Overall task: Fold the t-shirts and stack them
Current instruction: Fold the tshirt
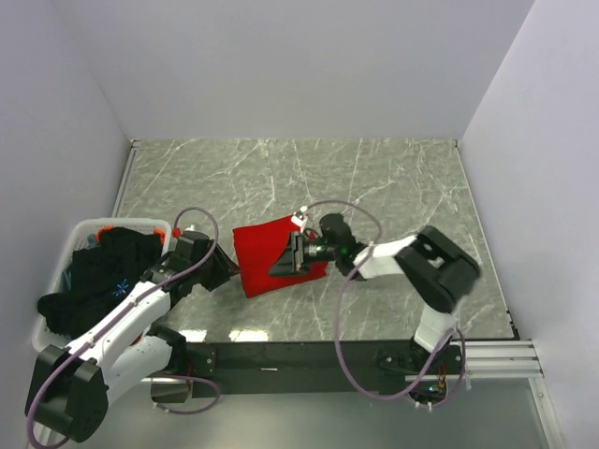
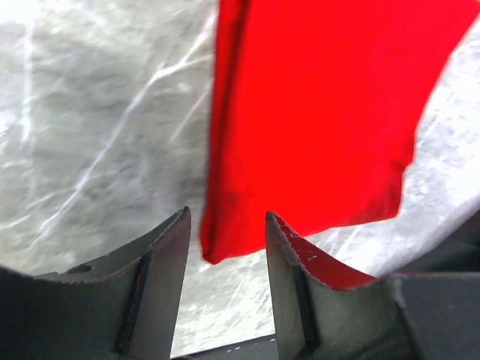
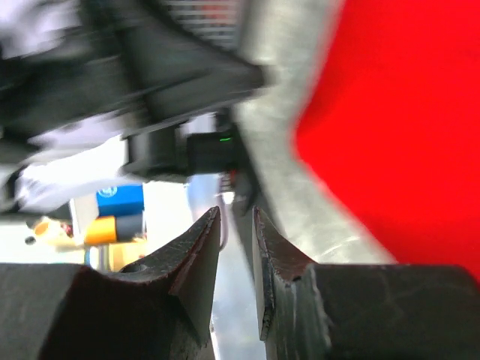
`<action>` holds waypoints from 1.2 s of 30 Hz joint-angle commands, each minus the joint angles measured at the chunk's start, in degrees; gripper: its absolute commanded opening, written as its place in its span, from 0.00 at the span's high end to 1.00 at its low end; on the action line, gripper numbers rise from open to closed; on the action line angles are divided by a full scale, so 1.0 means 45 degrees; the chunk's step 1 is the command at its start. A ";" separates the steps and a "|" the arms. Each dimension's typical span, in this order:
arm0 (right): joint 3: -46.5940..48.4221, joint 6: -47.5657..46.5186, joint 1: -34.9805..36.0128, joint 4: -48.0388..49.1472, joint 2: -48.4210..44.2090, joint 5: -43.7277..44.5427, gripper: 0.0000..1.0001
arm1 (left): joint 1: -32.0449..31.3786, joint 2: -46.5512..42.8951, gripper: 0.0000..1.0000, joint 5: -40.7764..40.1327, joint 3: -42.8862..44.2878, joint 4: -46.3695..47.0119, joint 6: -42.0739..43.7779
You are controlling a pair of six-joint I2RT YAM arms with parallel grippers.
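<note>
Count: one red shirt (image 1: 255,257); one heap of black shirts (image 1: 98,271), too tangled to count, with one blue mark (image 1: 122,287) showing; one basket (image 1: 126,223); two arms, each with one pincer.

Basket: white and slotted; it stands at the left edge of the surface (image 1: 374,178), close to the left wall; it holds the whole black heap, which rises above the rim and spills over the near corner.

Red shirt: folded into a rough square, flat on the surface, left of the middle and nearer the front edge than the back; apart from the basket.

Left pincer (image 1: 227,271): at the shirt's left edge; in its own camera the left pincer (image 2: 226,217) has its jaws apart, and the near corner of the red shirt (image 2: 315,112) shows in the gap; I cannot tell whether the cloth touches either finger.

Right pincer (image 1: 279,264): over the right half of the shirt, pointing left; in its own blurred camera the right pincer (image 3: 235,214) has its jaws only slightly apart, with nothing between them; the red shirt (image 3: 405,150) lies to its right.

Edges: white walls (image 1: 281,65) close the back and both sides; a black rail (image 1: 299,355) runs along the front.

Open room: bare surface lies behind the shirt to the back wall, and to the right; the room is tightest between shirt and basket, where the left arm lies.
</note>
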 commanded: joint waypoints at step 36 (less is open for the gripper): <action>-0.3875 -0.0564 -0.4461 0.2569 0.1639 -0.0472 0.72 | -0.1688 0.2392 0.83 0.0145 -0.1364 0.1801 -0.2633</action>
